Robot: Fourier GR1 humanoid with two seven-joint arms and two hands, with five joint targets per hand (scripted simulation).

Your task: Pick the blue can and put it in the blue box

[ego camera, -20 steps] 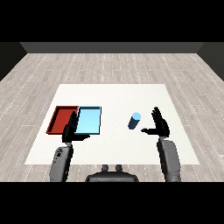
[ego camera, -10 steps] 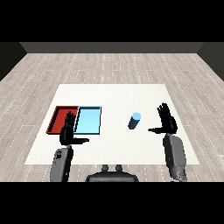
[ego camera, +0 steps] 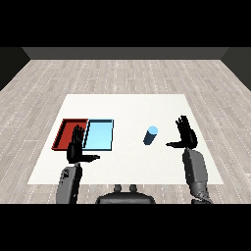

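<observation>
A bare test room: white table [ego camera: 125, 105] on pale wood-plank floor [ego camera: 125, 76], dark walls [ego camera: 125, 53] behind.

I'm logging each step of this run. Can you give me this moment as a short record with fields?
blue can: upright on the white table, not held
right hand: open, to the right of the can, not touching it
left hand: open, holds nothing, over the red tray's near right part
light blue tray: holds nothing, left of the can
red tray: beside the light blue tray, on its left
task state: can not yet picked up
</observation>
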